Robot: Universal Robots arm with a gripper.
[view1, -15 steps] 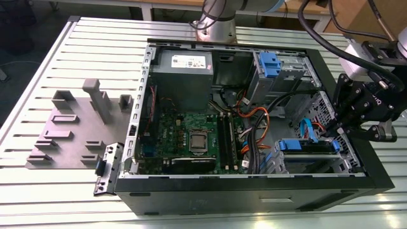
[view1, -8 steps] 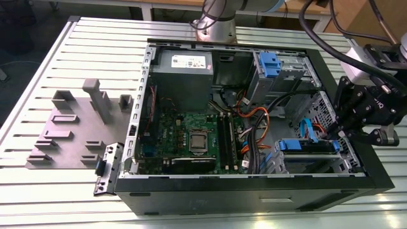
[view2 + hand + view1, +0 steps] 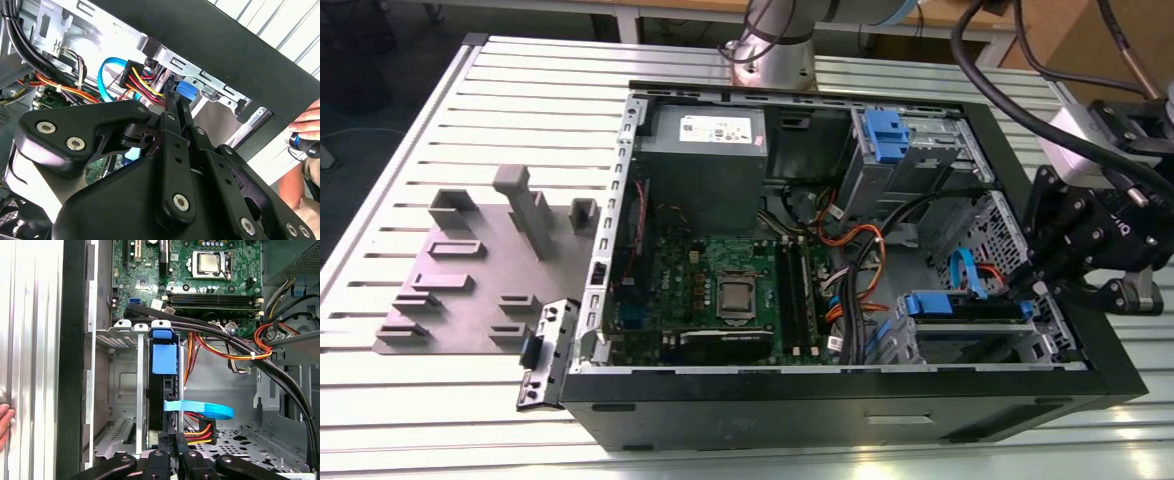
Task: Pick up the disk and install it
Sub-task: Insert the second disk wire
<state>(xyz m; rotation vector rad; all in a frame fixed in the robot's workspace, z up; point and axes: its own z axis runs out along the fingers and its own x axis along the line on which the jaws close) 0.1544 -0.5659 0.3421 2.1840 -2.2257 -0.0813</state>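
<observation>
While the end effector (image 3: 172, 450) hangs with fingers closed on a part, the disk (image 3: 164, 371) stands on edge directly ahead, inside its bay.

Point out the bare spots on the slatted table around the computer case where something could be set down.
Free: the slatted table beyond the grey fixture plate at the exterior view's left, and the strip in front of the computer case. Crowded: inside the case, with cables and the blue drive carrier near the gripper.
</observation>
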